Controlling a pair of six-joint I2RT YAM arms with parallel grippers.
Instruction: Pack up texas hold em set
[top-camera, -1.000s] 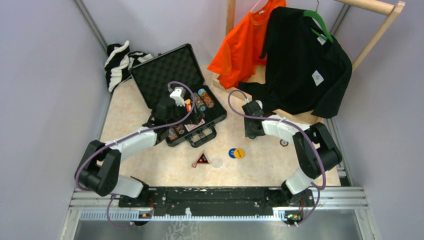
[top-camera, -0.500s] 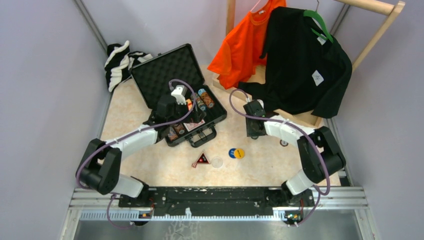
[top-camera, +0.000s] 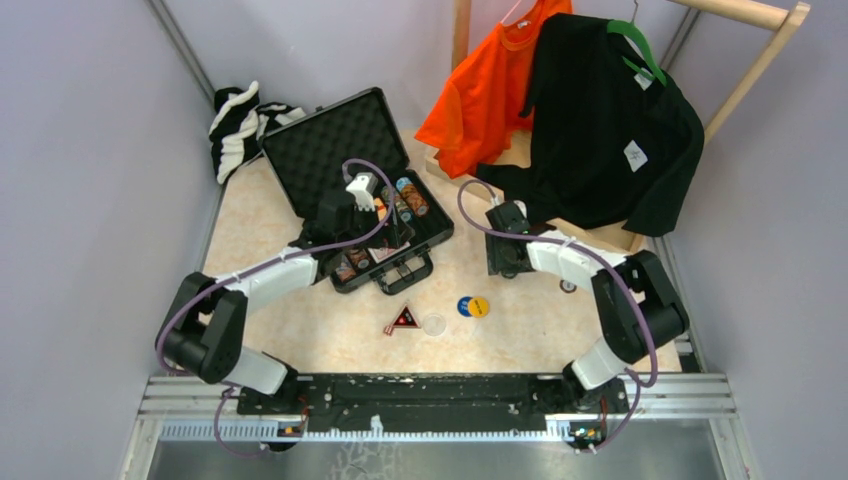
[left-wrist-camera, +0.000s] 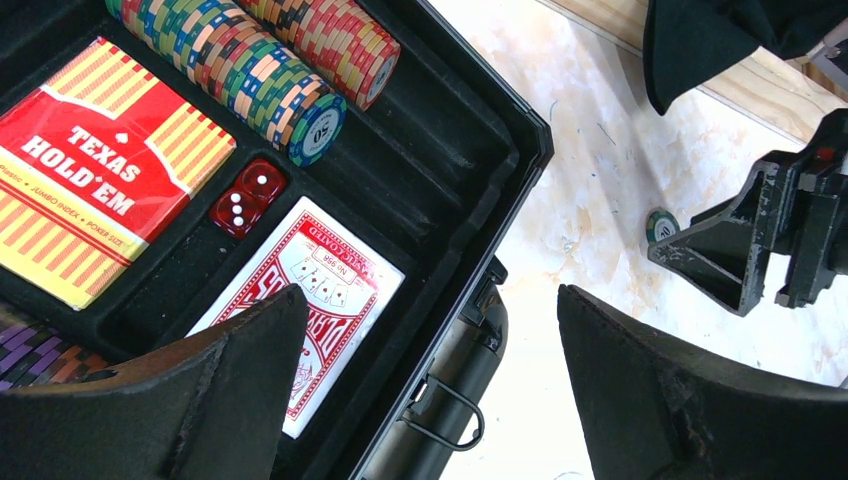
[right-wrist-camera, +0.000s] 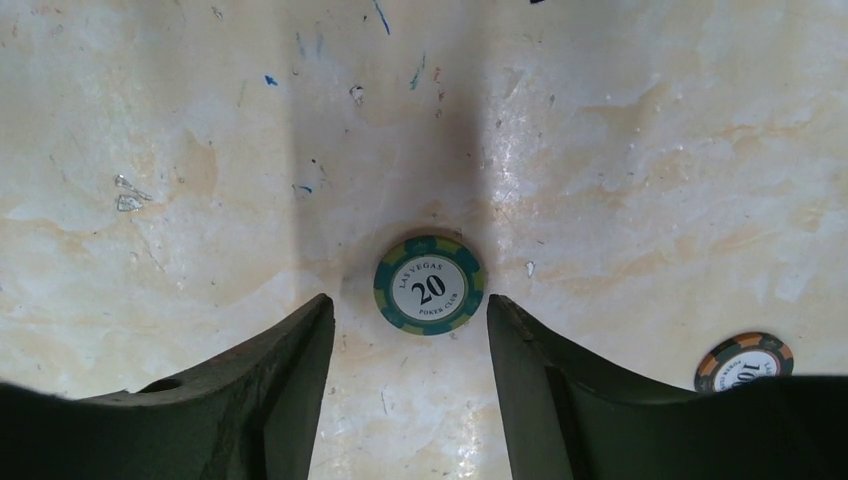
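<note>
Case (top-camera: 330, 165) lies open at the far left of the table, lid propped back, foam-lined. We find chip rows (left-wrist-camera: 270, 70), a red deck (left-wrist-camera: 300, 300) and dice (left-wrist-camera: 243, 197) seated in its compartments.

Since a second ago the left gripper (left-wrist-camera: 430, 300) has edged right and far above the case's tray. Its jaws are wide apart and empty. The right gripper (right-wrist-camera: 410, 300) has barely shifted. Its jaws stand apart, straddling a green chip (right-wrist-camera: 429, 285) that lies flat on the table right of the case, with no grip yet. We judge this chip's pickup to be the step in hand.

Still unpacked are an orange chip (right-wrist-camera: 745, 362) beside it, plus the triangle (top-camera: 403, 319), clear disc (top-camera: 434, 324) and blue and yellow discs (top-camera: 473, 306) on the table near of the case.
</note>
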